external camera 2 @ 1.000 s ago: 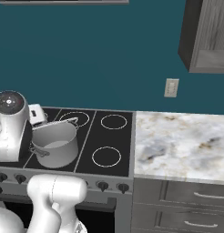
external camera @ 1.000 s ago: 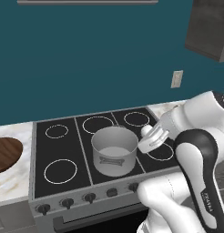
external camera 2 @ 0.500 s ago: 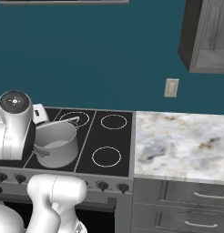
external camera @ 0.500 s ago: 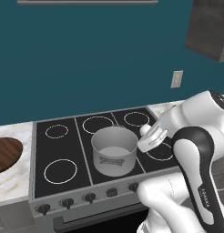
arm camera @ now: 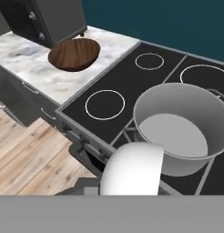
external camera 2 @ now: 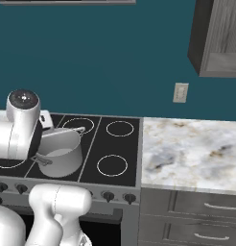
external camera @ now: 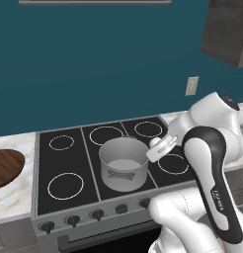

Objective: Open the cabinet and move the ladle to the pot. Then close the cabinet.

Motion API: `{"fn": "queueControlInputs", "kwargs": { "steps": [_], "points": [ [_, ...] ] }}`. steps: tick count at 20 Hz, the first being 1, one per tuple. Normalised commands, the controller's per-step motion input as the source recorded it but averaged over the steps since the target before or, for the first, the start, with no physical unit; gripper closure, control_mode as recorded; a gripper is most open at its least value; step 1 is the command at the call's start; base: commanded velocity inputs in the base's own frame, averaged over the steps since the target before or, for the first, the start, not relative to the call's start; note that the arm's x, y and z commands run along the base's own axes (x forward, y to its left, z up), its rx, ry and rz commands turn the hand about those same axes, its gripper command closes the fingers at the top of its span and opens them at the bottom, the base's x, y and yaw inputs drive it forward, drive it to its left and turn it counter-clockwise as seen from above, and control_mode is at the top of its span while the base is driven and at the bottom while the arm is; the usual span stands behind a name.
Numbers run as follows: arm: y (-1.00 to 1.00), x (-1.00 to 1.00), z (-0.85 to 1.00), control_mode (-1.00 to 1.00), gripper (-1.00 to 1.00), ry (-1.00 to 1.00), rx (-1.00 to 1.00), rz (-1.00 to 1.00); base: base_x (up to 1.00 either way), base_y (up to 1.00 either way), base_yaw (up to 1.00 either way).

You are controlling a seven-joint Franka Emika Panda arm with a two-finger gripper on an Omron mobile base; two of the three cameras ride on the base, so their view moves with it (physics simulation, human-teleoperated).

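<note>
One light grey metal pot [external camera: 124, 166] stands on a black stovetop [external camera: 69, 163], in the middle of its near half, between burner rings. The pot is upright and holds nothing, with a darker band mark on its near side. From the hand camera the pot [arm camera: 183, 127] sits close below, right of centre, its pale floor visible.

High on the teal wall [external camera 2: 91, 57] to the right hangs the dark grey wood-grain cabinet [external camera 2: 218, 36], well apart from the pot; whether its door is open I cannot tell.

The white arm bends beside the pot's right side, and the tool [external camera: 162, 148] hovers near the pot's far right rim. How far its fingers are spread, or whether they hold anything, cannot be told.

Left of the stove, a round brown wooden board [arm camera: 74, 53] lies on the marble desk [arm camera: 32, 68]. A marble desk [external camera 2: 192, 149] also extends right of the stove, with a wall outlet [external camera 2: 181, 92] above it.
</note>
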Motion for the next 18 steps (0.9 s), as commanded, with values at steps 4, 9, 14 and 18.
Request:
{"fn": "queueControlInputs", "kwargs": {
  "steps": [4,9,14,18],
  "points": [
    [0.00,0.09,-0.06,-1.00,1.00,0.03,0.00,0.00,0.00,0.00,0.00],
    [0.00,0.02,-0.17,-1.00,1.00,0.00,0.00,0.00,0.00,0.00,0.00],
    [0.00,0.07,-0.25,-1.00,1.00,-0.02,-0.03,0.00,0.00,0.00,0.00],
    [0.00,0.08,-0.19,-1.00,1.00,-0.07,-0.07,0.00,0.00,0.00,0.00]
  ]
}}
